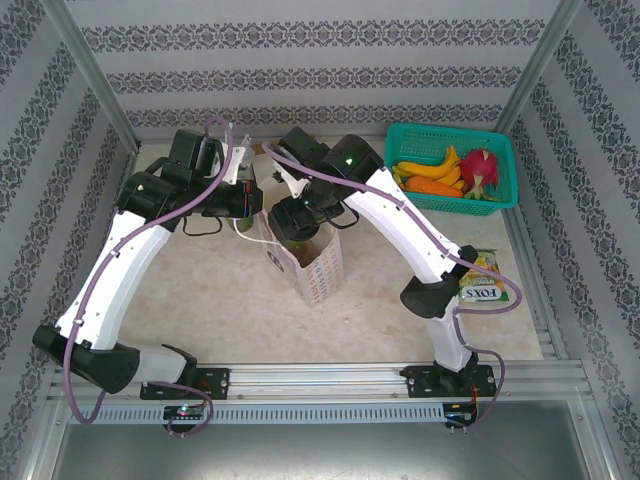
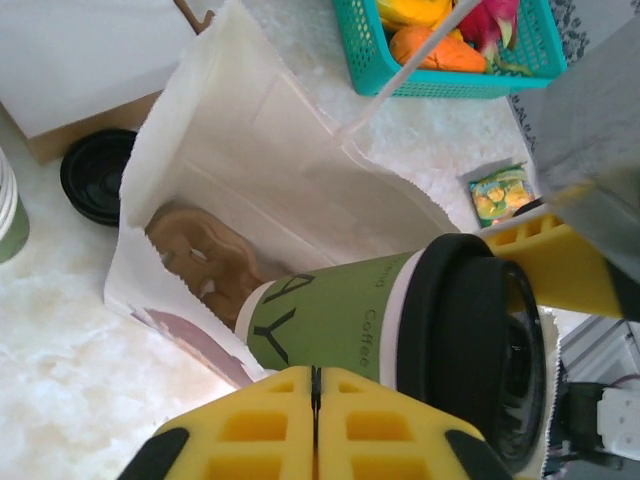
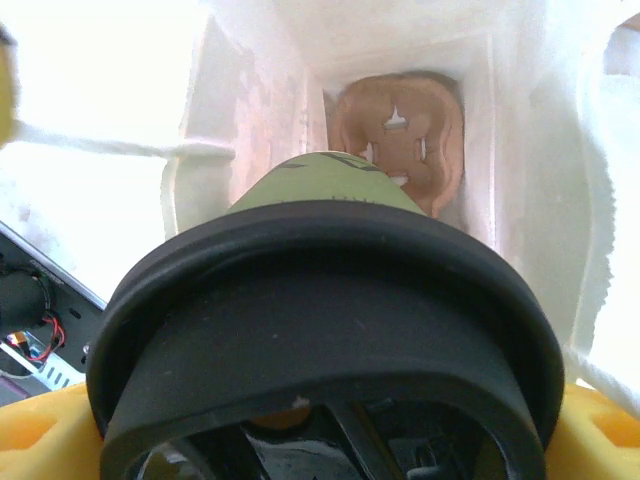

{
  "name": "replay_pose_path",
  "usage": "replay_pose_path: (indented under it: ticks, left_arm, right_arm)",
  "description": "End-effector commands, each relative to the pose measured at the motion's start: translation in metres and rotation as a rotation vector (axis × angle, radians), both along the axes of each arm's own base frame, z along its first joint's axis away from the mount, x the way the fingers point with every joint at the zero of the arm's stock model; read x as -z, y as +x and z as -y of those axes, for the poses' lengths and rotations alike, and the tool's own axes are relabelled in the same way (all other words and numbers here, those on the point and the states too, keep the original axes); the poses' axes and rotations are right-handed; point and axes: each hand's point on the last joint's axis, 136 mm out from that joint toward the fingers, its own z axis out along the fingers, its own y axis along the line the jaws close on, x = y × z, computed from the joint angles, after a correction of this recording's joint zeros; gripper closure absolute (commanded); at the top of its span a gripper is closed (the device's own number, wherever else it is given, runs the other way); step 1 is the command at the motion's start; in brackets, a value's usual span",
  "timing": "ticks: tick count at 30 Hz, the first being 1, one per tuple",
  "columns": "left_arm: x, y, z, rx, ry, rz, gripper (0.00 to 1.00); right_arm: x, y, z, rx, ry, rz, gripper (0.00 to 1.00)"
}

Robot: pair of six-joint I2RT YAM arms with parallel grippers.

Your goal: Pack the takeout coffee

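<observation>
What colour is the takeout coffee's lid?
Black; the lid shows best in the right wrist view.

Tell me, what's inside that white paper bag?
A brown cup carrier lies at the bottom of the paper bag, and the takeout coffee is tilted into the bag's mouth, base first. The cup hides part of the carrier and anything beneath.

The takeout coffee (image 2: 330, 325), olive-green with a black lid (image 2: 470, 345), tilts base-first into the open white bag (image 2: 240, 150), lid toward four o'clock.
</observation>
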Motion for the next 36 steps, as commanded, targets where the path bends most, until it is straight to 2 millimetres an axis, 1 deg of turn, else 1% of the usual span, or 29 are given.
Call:
replay_pose_path:
  ticks: [1, 4, 6, 9, 13, 16, 18, 23, 30, 34, 36]
  left_arm:
    - [-0.006, 0.005, 0.008, 0.018, -0.035, 0.017, 1.0]
    - [-0.006, 0.006, 0.008, 0.017, -0.034, 0.022, 1.0]
    - [-0.006, 0.006, 0.008, 0.017, -0.032, 0.023, 1.0]
    - [-0.006, 0.007, 0.008, 0.019, -0.03, 0.026, 1.0]
    - [-0.005, 0.006, 0.004, 0.011, -0.016, 0.034, 1.0]
    - [-0.004, 0.002, 0.001, 0.008, 0.0, 0.038, 1.0]
    - [-0.003, -0.002, -0.002, 0.012, 0.01, 0.045, 1.0]
    - [-0.001, -0.009, -0.014, -0.002, 0.06, 0.059, 1.0]
    - [-0.001, -0.017, -0.016, 0.032, 0.071, 0.068, 1.0]
    - [-0.004, -0.021, -0.014, 0.056, 0.063, 0.092, 1.0]
    - [-0.005, -0.022, -0.013, 0.067, 0.052, 0.101, 1.0]
  right_arm:
    - [-0.01, -0.003, 0.01, 0.041, -0.019, 0.033, 0.43]
    - [-0.017, -0.003, 0.013, 0.061, -0.019, 0.064, 0.43]
    - [-0.017, -0.004, 0.016, 0.067, -0.025, 0.064, 0.43]
    - [-0.006, -0.007, 0.011, 0.054, -0.033, 0.025, 0.43]
    - [0.008, -0.007, -0.005, 0.034, -0.01, -0.028, 0.43]
    - [0.014, -0.004, -0.007, 0.032, -0.021, -0.032, 0.43]
    - [0.017, -0.001, -0.002, 0.042, -0.041, -0.03, 0.42]
    - [0.019, 0.008, 0.02, 0.091, -0.083, -0.026, 0.42]
    - [0.024, 0.016, 0.049, 0.147, -0.158, -0.009, 0.42]
    - [0.025, 0.018, 0.055, 0.155, -0.186, -0.002, 0.42]
    - [0.029, 0.015, 0.053, 0.143, -0.191, -0.019, 0.42]
